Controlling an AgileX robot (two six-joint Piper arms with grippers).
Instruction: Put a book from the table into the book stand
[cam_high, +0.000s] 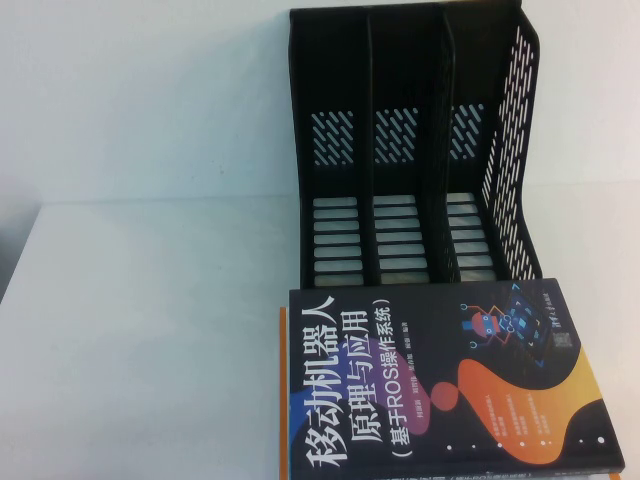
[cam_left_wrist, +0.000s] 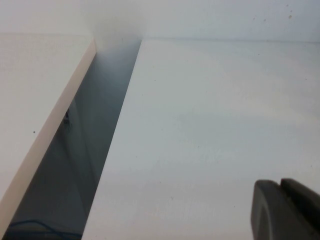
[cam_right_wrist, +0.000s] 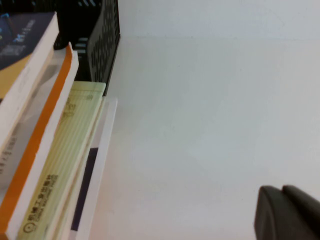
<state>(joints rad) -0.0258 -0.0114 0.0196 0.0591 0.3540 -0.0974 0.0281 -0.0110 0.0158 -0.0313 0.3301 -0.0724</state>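
The dark navy book (cam_high: 440, 385) with the white Chinese title lies flat on top of a stack at the front of the white table (cam_high: 150, 330), just in front of the black three-slot book stand (cam_high: 410, 150), whose slots are empty. Neither arm shows in the high view. My right gripper (cam_right_wrist: 282, 192) is shut and empty, low over bare table to one side of the stack; the book's corner (cam_right_wrist: 20, 40) and the stand (cam_right_wrist: 102, 40) show there. My left gripper (cam_left_wrist: 280, 187) is shut and empty over bare table, away from the book.
Under the navy book lie an orange-edged book (cam_right_wrist: 42, 135), its edge also in the high view (cam_high: 282, 390), and a pale green-spined book (cam_right_wrist: 65, 165). In the left wrist view a dark gap (cam_left_wrist: 85, 150) separates two white tabletops. A white wall stands behind the stand.
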